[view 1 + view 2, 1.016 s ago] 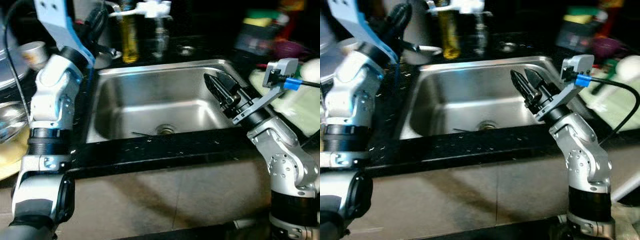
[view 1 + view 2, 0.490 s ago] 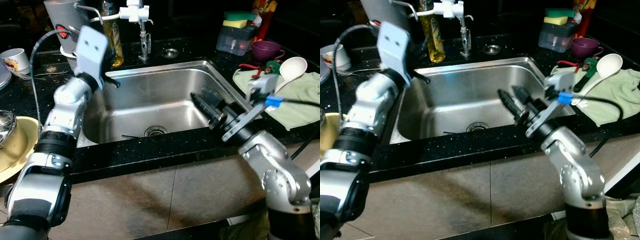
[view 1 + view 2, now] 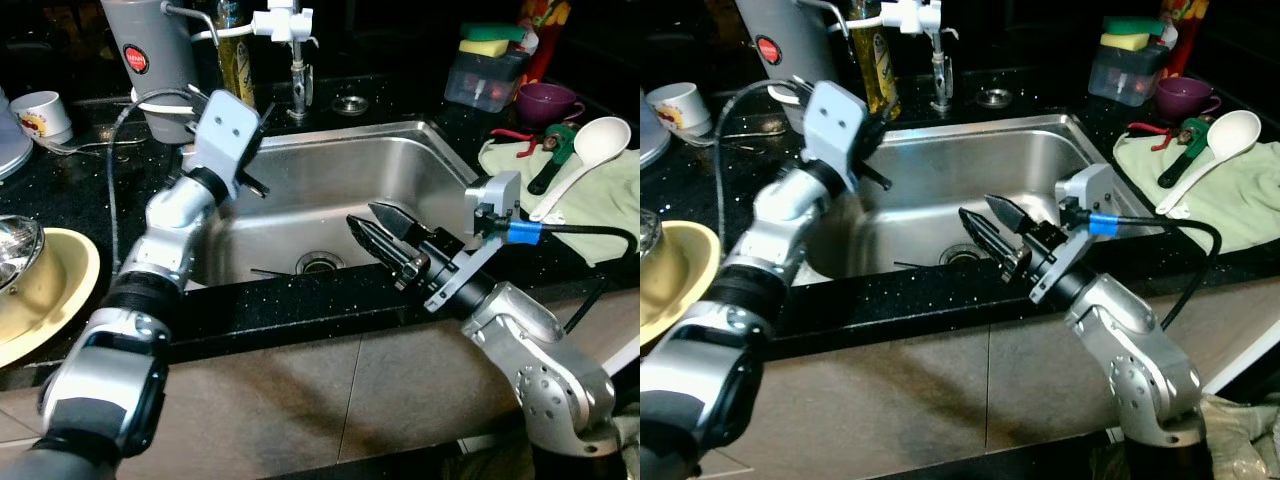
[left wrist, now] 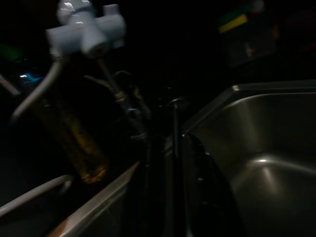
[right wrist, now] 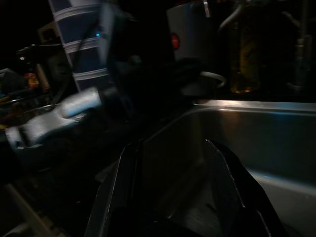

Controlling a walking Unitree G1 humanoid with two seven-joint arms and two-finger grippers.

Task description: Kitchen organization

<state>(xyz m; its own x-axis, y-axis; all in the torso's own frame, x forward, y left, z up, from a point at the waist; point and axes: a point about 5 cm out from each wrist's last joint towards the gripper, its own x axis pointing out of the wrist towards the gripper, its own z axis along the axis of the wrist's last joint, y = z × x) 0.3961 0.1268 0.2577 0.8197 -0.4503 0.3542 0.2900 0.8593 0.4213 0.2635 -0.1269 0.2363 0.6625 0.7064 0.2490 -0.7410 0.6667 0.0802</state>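
My right gripper [image 3: 362,215] hangs open over the front right part of the steel sink [image 3: 300,185], fingers pointing left, nothing between them. In the right wrist view its two dark fingers [image 5: 123,197] stand well apart against the sink wall. My left gripper [image 3: 256,187] is at the sink's back left rim, fingers close together and holding nothing. The left wrist view looks past it toward the white tap [image 4: 86,29] and a yellow bottle [image 4: 79,138]. A thin dark utensil [image 3: 270,272] lies in the basin beside the drain [image 3: 320,263].
A grey jug [image 3: 150,60] and a cup [image 3: 45,112] stand on the black counter at back left. A yellow plate [image 3: 65,290] with a steel bowl [image 3: 15,240] sits front left. On the right lie a green cloth [image 3: 590,195], white ladle [image 3: 590,150], purple cup [image 3: 548,100] and sponge tub [image 3: 490,75].
The camera has shifted and the blur has cleared. My left gripper came down from the back left counter to the sink rim. My right gripper swung left over the basin.
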